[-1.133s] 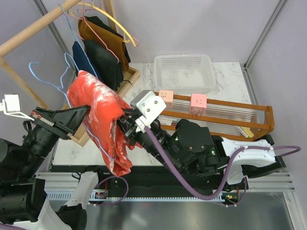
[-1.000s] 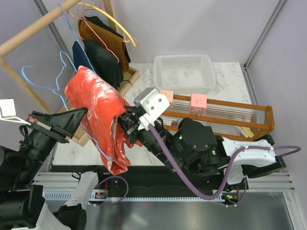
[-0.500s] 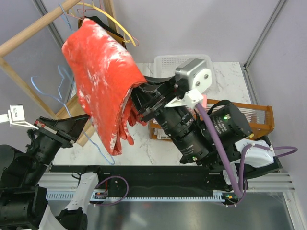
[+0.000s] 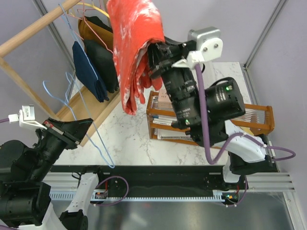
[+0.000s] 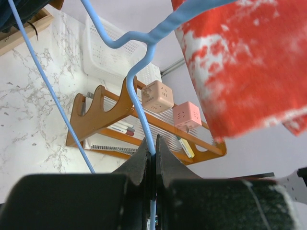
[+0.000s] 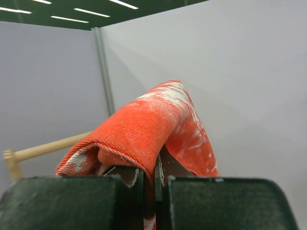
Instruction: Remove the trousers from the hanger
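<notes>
Top external view, starting at the left: the left gripper [image 4: 88, 123] is held high above the table, its fingers pinched tight on the hanger [image 4: 102, 146]. The hanger is a thin light-blue wire frame. It slants bare from its hook near the wooden rail [image 4: 33, 31] down toward the near edge of the marble table [image 4: 129, 139]. The left wrist view confirms the grip, with the wire [image 5: 141, 115] running straight down into the closed finger pads [image 5: 144, 153].

Further right, the trousers [image 4: 134, 43] hang high at the top centre. They are a bright red bundle, folded double and flecked with white blotches, with the loose ends dangling over the orange rack [image 4: 259, 115]. They are well clear of the hanger and touch no wire. The right gripper [image 4: 152, 51] clamps them at the fold, and the right wrist view shows the cloth [image 6: 148, 124] draped over the closed fingers [image 6: 129, 184].

About a second ago the trousers lay draped over the hanger at lower left, with the wire threaded through them. Half a second ago they were already rising past the rail. Now they are higher and further right, the hanger is left empty, and the left gripper has sunk lower. The navy trousers [image 4: 88, 69] hang on the rail as before.
</notes>
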Robot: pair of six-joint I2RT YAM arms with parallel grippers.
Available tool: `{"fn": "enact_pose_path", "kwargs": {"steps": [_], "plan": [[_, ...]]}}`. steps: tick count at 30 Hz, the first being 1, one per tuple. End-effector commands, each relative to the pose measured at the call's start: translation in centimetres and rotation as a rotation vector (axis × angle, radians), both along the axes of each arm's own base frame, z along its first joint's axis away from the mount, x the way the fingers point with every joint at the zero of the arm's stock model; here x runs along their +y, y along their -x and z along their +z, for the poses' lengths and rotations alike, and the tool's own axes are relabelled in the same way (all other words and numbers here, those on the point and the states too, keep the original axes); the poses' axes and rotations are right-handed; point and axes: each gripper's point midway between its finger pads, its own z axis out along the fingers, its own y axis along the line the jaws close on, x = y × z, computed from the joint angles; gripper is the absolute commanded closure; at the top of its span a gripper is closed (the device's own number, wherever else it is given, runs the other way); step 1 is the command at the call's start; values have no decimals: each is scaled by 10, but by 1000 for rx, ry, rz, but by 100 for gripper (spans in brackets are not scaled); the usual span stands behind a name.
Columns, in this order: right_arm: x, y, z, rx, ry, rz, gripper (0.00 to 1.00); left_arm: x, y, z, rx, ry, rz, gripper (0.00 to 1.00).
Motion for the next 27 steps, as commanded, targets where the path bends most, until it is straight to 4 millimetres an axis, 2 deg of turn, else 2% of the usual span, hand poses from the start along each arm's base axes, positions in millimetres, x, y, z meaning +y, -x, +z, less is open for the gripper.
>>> {"fn": "enact_pose_path", "kwargs": {"steps": [1, 3, 6, 11, 12, 14, 15, 23, 27], "plan": [[-52, -34, 29, -79, -111, -116, 100, -6, -2, -1, -26, -71, -65, 98], [-56, -49, 26, -74, -112, -143, 100, -8, -3, -4, -21, -82, -85, 98], [-76, -81, 23, -72, -114, -241, 100, -9, -6, -8, -11, -92, -93, 98], [-98, -121, 16, -55, -109, -318, 100, -10, -12, -12, -2, -103, -117, 98], [-110, -134, 15, -47, -129, -345, 100, -11, -13, -12, -4, -106, -120, 98], [-118, -150, 7, -25, -109, -372, 100, -10, -16, -11, -5, -112, -123, 98], [-128, -161, 4, -18, -107, -404, 100, -11, -17, -11, -8, -114, -126, 98], [-146, -222, -30, 58, -49, -478, 100, -12, -29, -14, 2, -120, -143, 98], [-167, -252, -46, 89, -41, -532, 100, -12, -32, -14, 3, -127, -149, 98]]}}
